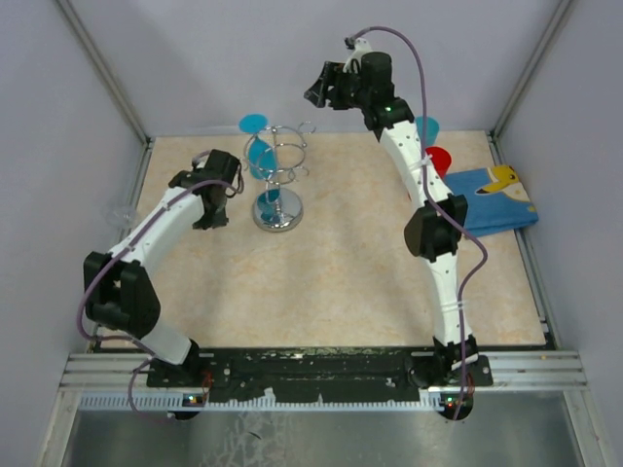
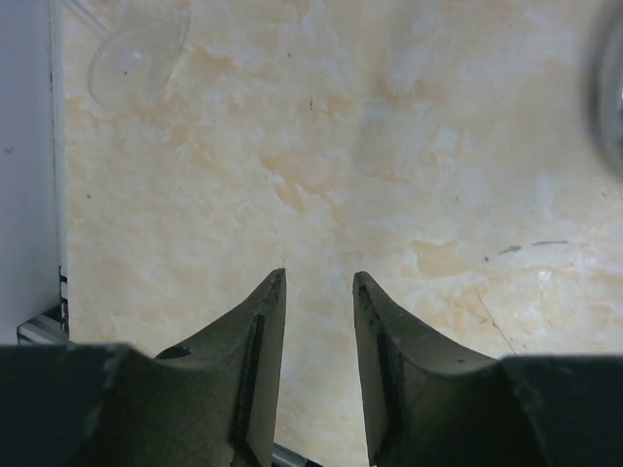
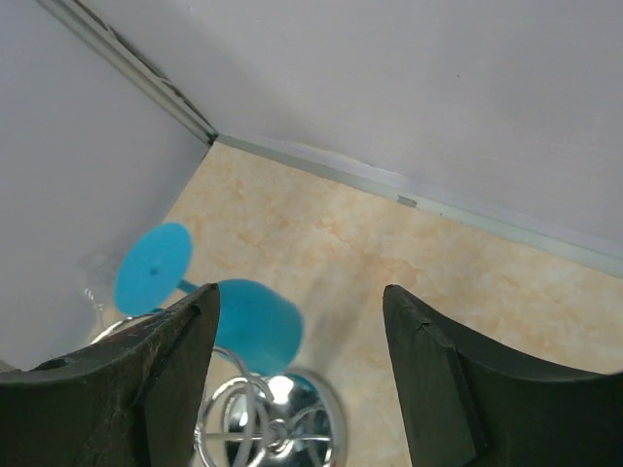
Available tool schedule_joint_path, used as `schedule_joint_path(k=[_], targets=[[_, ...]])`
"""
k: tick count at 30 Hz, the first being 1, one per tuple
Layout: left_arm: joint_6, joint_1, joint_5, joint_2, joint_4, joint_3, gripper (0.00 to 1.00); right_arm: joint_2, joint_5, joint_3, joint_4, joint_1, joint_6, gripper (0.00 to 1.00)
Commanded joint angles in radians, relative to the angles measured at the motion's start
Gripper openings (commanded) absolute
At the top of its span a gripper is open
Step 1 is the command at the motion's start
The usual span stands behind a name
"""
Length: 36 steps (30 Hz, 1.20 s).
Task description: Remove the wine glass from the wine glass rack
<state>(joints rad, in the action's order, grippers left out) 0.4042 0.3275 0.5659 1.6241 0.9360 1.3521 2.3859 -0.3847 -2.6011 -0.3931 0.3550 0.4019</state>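
The top external view looks steeply down from above and behind the robot, taking in the whole table (image 1: 341, 292) out to its far edge. The left wrist camera hangs close over the table's left side, facing almost straight down. The left gripper (image 2: 319, 274) fills its lower edge, and a clear glass (image 2: 136, 58) by the left wall (image 2: 24, 146) also shows faintly in the top view. The right wrist camera sits high at the far side, looking down past the right gripper (image 3: 300, 292) toward the far left corner. It shares the wine glass rack (image 3: 273, 418) and blue wine glass (image 3: 248, 321) with the top view.
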Motion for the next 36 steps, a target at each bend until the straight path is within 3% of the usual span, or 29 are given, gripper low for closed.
schedule_joint_path(k=[1, 5, 17, 30, 36], targets=[[0.033, -0.005, -0.065, -0.149, -0.008, 0.017, 0.4, -0.113, 0.025, 0.012, 0.0, -0.006, -0.037, 0.69], [-0.01, -0.013, -0.036, -0.183, -0.079, -0.015, 0.46, -0.123, 0.023, 0.026, 0.001, -0.006, -0.037, 0.69], [-0.002, -0.015, -0.05, -0.155, -0.098, -0.04, 0.43, -0.121, -0.001, 0.031, -0.01, 0.002, -0.041, 0.69], [-0.008, -0.014, -0.065, -0.17, -0.122, -0.047, 0.4, -0.065, -0.049, -0.002, -0.112, 0.197, -0.093, 0.74], [0.0, -0.015, -0.083, -0.171, -0.103, -0.044, 0.38, -0.081, -0.061, 0.05, -0.135, 0.23, -0.114, 0.74]])
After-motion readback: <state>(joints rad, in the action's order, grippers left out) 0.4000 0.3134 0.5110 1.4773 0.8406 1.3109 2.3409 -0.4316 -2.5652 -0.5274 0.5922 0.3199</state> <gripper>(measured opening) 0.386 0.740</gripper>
